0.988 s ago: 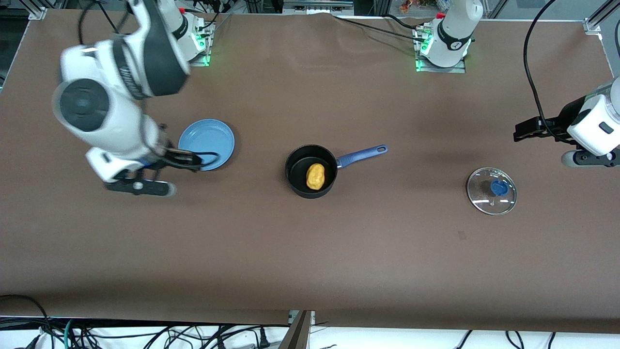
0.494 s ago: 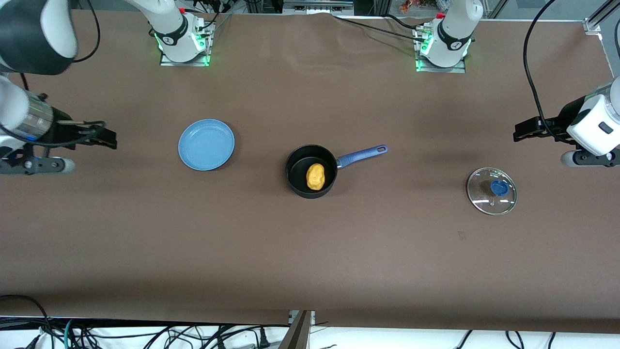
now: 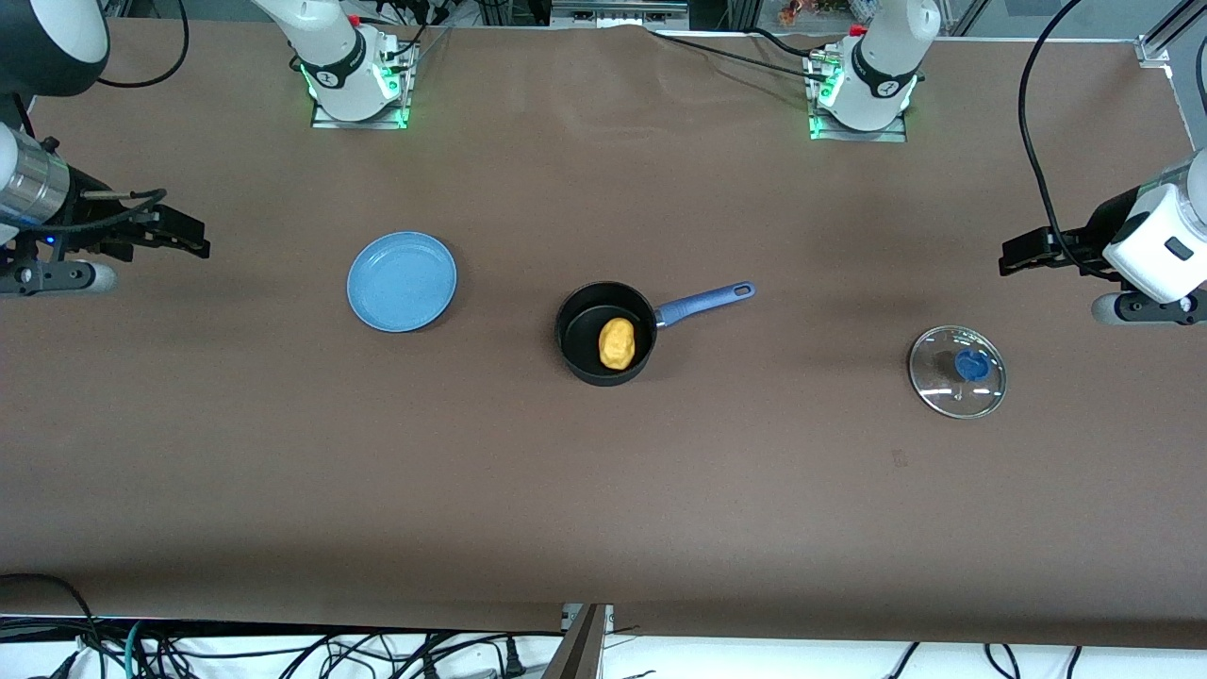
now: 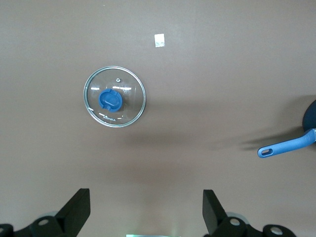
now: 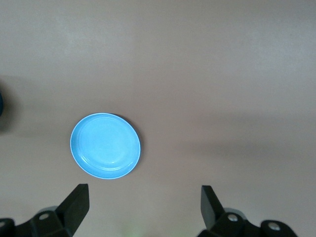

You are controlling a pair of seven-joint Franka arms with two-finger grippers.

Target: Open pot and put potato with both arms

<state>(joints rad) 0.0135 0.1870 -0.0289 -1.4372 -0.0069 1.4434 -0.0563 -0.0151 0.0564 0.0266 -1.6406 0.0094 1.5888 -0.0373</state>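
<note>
The black pot (image 3: 589, 325) with a blue handle (image 3: 707, 302) stands uncovered at the table's middle. The yellow potato (image 3: 617, 343) lies inside it. The glass lid (image 3: 943, 382) with its blue knob (image 3: 971, 365) lies flat on the table toward the left arm's end; it also shows in the left wrist view (image 4: 126, 106). My left gripper (image 3: 1020, 255) is open and empty, up in the air at that end of the table (image 4: 146, 197). My right gripper (image 3: 184, 238) is open and empty, high over the right arm's end (image 5: 144, 193).
A flat blue plate (image 3: 402, 281) lies empty between the pot and the right arm's end; it also shows in the right wrist view (image 5: 105, 145). A small white tag (image 4: 159, 40) lies on the brown table near the lid. Cables hang at the table's front edge.
The right arm has swung away from beside the blue plate to the right arm's end of the table. The left arm, pot, potato and lid have not moved.
</note>
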